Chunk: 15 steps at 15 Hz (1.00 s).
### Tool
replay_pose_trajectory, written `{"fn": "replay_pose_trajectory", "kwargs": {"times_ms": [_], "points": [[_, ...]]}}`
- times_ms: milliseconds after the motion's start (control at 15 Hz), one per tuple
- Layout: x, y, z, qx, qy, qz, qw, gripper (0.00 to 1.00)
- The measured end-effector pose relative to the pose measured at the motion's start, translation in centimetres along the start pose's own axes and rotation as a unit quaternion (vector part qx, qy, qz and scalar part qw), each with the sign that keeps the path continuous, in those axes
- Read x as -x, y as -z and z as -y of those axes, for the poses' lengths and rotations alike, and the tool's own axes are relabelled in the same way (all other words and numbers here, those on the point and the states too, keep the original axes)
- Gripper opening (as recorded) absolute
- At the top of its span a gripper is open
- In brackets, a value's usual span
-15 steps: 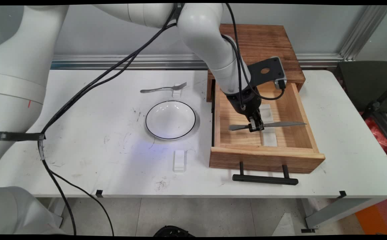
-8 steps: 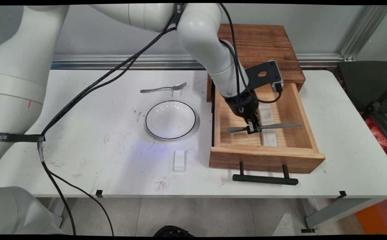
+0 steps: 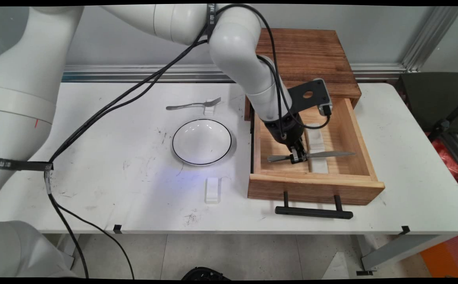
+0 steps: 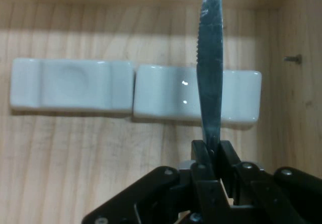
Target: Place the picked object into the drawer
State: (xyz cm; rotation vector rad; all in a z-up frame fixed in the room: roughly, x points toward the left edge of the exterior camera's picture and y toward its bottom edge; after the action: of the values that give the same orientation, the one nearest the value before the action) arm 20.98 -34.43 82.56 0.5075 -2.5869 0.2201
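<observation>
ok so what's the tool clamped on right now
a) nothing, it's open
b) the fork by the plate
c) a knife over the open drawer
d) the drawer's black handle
c: the tool is shut on the knife near its middle, over the open wooden drawer, while the fork lies on the table behind the plate.

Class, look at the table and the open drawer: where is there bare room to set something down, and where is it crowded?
Free: the table left of the plate, and right of the drawer. Crowded: inside the drawer, where the gripper holds the knife above two white rests.
</observation>
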Motion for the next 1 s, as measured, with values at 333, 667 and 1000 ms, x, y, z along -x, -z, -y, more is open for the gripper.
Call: {"fn": "replay_pose_trajectory", "kwargs": {"times_ms": [333,667,1000], "points": [[0.6,-1.1,-0.2,0.002,-0.001,0.002,1.0,0.0],[1.1,-2.0,-0.2,0.002,-0.004,0.002,1.0,0.0],[1.3,-2.7,-0.1,-0.001,-0.007,0.001,1.0,0.0]]}}
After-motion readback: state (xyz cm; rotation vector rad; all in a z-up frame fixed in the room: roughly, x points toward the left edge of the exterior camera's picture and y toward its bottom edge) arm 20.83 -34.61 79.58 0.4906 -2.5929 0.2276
